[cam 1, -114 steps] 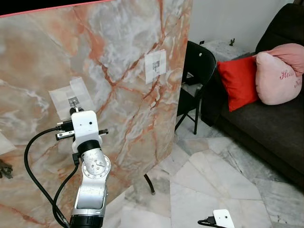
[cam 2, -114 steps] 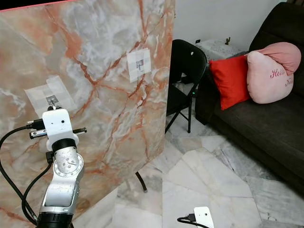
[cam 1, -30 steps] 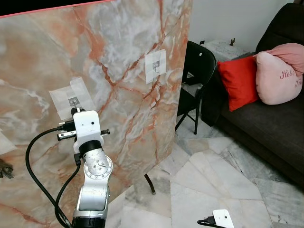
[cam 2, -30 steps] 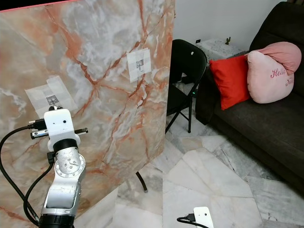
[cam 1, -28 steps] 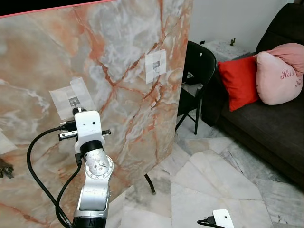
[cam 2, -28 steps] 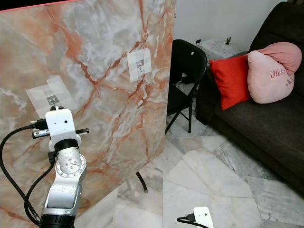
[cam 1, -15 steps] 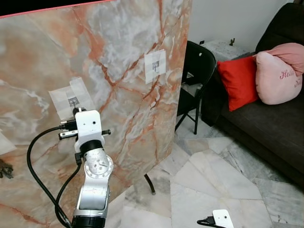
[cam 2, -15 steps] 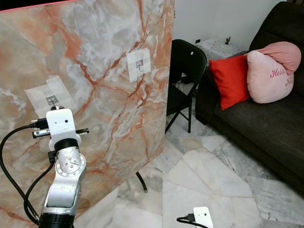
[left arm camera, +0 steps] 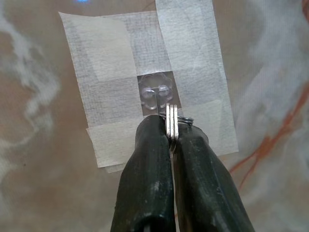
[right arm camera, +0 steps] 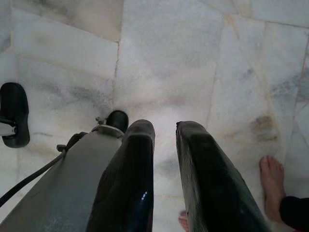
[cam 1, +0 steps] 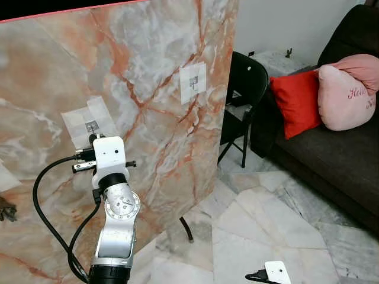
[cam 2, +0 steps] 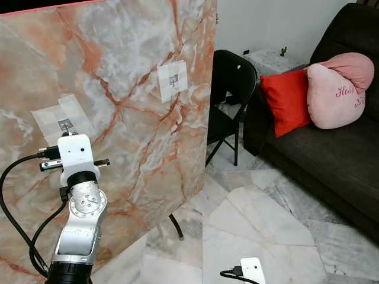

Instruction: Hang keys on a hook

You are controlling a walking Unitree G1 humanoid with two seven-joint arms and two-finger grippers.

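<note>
The right gripper (right arm camera: 164,145) is hanging low beside the robot's leg, pointing down at the pale marble floor (right arm camera: 193,63), its two black fingers (right arm camera: 128,179) parted by a narrow gap and holding nothing; a person's bare foot (right arm camera: 272,186) is showing on the tiles close by. The left arm (cam 1: 115,231) is reaching up and forward to the marble-patterned board (cam 1: 148,77) standing in front of the robot. At its tip, the left gripper (left arm camera: 170,136) is pinching silver keys on a ring (left arm camera: 171,121) edge-on between its closed fingers (left arm camera: 145,174), the ring sticking out just past the fingertips. The ring is touching or just under the small clear hook (left arm camera: 155,94), which is taped to the board with strips of white tape (left arm camera: 120,53); whether the ring is already over the hook cannot be told. The keys' heads are showing between the fingertips. Further along the board a second taped hook (cam 1: 193,83) is sitting higher up, well apart from the first. Beyond the board's edge a black folding chair (cam 1: 246,89) is standing, and past it a dark sofa (cam 1: 337,154) is carrying a red cushion (cam 1: 295,100) and a pink pillow (cam 1: 346,89) touching each other.
</note>
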